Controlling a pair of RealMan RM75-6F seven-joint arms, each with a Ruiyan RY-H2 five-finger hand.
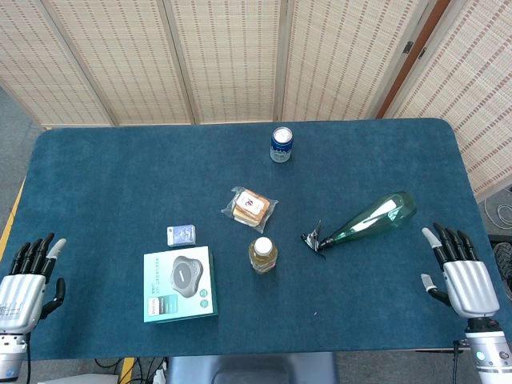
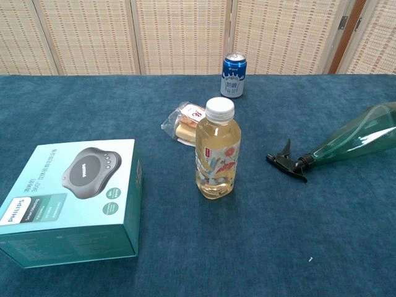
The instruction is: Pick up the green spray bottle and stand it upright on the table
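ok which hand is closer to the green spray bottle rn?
Right. The right hand hovers open just beyond the base end of the green spray bottle, which lies on its side. The left hand is at the opposite table edge, far across.

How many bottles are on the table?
2: the green spray bottle lying on its side near the right robot hand, and a drink bottle standing upright mid-table. None seem hidden.
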